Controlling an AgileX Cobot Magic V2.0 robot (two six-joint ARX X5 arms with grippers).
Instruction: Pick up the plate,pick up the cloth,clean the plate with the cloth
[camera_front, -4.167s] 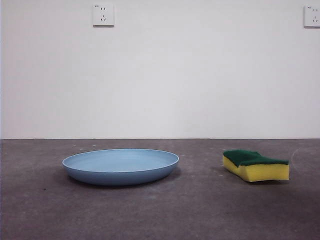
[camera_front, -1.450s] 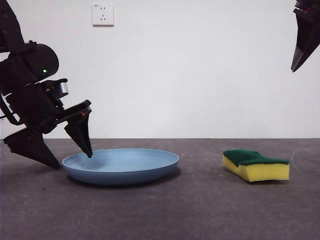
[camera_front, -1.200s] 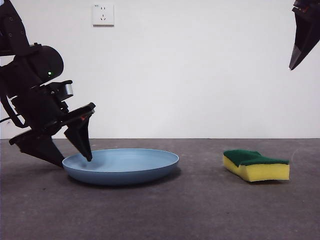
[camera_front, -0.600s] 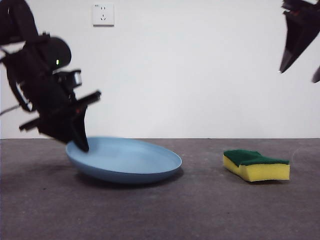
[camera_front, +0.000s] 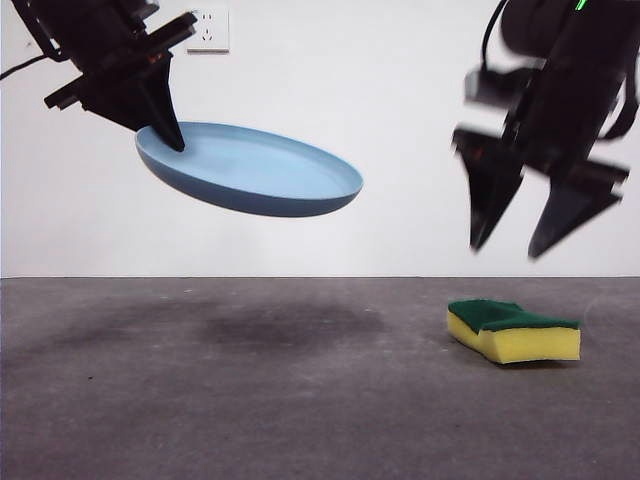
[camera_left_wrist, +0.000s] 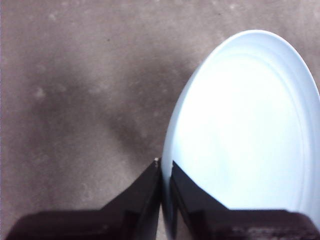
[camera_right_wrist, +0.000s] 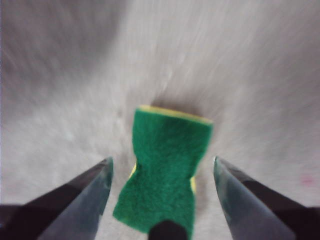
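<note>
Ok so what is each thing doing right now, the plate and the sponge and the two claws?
plate: lifted off the table, tilted, held by its rim.
sponge: lying flat on the table, green side up, untouched.
left gripper: shut on the plate's rim, high up.
right gripper: open, hovering above the sponge, not touching it.

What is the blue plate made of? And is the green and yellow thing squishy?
The plate looks like plastic: smooth, matte, one even light blue, with no shine. It could be something else. The left claw holds it in the air by its thin rim.

The sponge looks squishy: thick yellow foam under a fuzzy dark green scrubbing layer. It lies on the table.
</note>
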